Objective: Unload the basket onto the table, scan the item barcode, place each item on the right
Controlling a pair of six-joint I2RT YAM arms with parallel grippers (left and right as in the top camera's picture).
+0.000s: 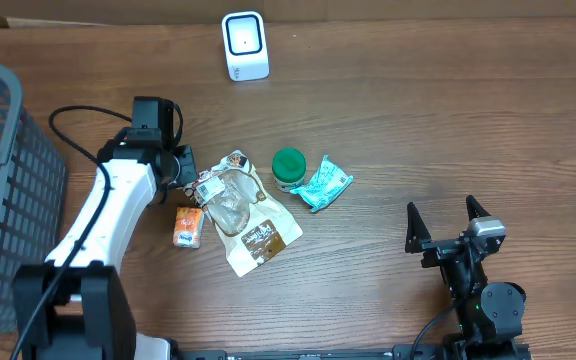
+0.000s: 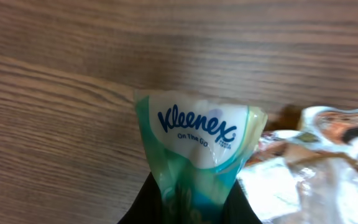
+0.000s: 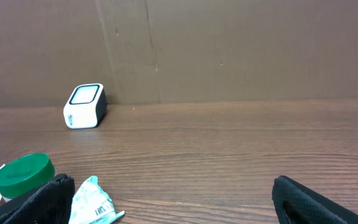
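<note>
The Kleenex pack [image 2: 202,140] is pinched at its lower end by the left hand [image 2: 194,208], whose fingers are closed tight on it. The printed front faces the wrist camera and no barcode shows there, so the code is probably on the far side. The pack is lifted off the worktop [image 2: 73,93].

The scanner [image 1: 245,45], a small white box, stands well beyond the hand, toward the back edge. To do this step well, carry the pack to the scanner's window and turn the wrist until the barcode side squarely faces it. Keep the soft wrapper flat, since a crease could break up the code.

Just beside the hand lies a cream printed bag with a brown label and a clear window [image 1: 243,215], holding something transparent I cannot identify. On the arm's outer side, the grey mesh basket [image 1: 8,170] shows nothing inside in the part visible. The right hand [image 1: 442,207] rests far off, spread wide, holding nothing.
</note>
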